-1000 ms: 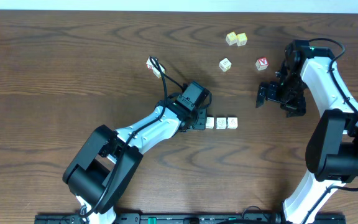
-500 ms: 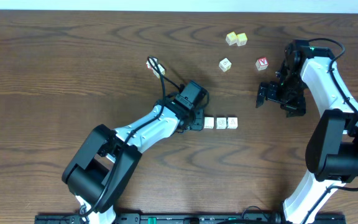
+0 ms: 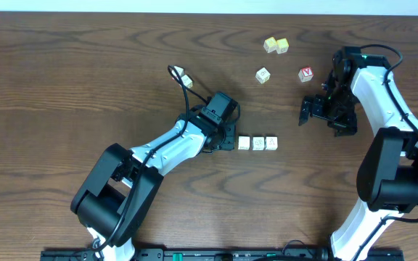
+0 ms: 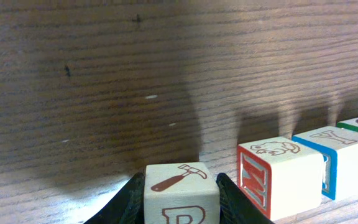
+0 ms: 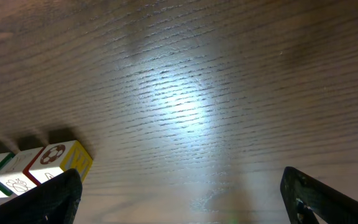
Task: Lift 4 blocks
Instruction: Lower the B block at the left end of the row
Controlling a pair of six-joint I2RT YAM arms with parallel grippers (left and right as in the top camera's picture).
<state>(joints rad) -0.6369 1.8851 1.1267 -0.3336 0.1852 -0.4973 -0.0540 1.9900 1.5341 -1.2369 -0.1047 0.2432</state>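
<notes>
Block (image 4: 181,194) sits clamped in the low, outstretched left end effector (image 4: 181,208).

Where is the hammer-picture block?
In the left wrist view, bottom centre, the hammer block sits between the fingers of the left gripper, left of the red-edged block.

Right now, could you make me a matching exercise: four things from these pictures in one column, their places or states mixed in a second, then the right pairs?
1. hammer block
2. right claw
3. row of three blocks
4. yellow cubes

A. side by side, top of the overhead view
B. open, nothing between its fingers
C. held in the left claw
D. straight line beside the left claw

Pairs: 1-C, 2-B, 3-D, 4-A
</notes>
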